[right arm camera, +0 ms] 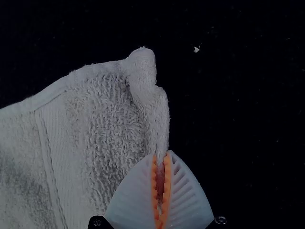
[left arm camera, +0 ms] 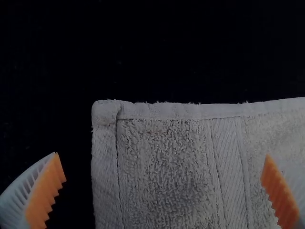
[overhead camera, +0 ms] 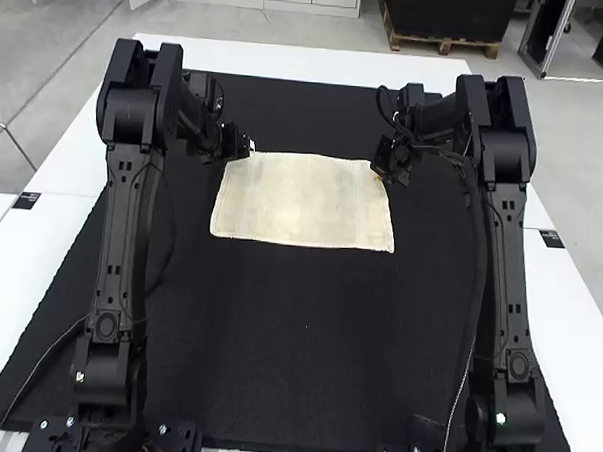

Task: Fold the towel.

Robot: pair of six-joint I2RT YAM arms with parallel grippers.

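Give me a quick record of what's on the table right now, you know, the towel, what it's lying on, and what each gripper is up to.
towel: cream, laid out flat, wider than deep; layers cannot be told
woven bands: one near its left end, one near its right end
surface: black mat on a white table
left gripper: open, at the far left corner
right gripper: closed on the towel's right edge, near the far right corner

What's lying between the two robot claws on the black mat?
A cream towel lies flat between the left gripper and right gripper, as the high view shows; the right one pinches its edge.
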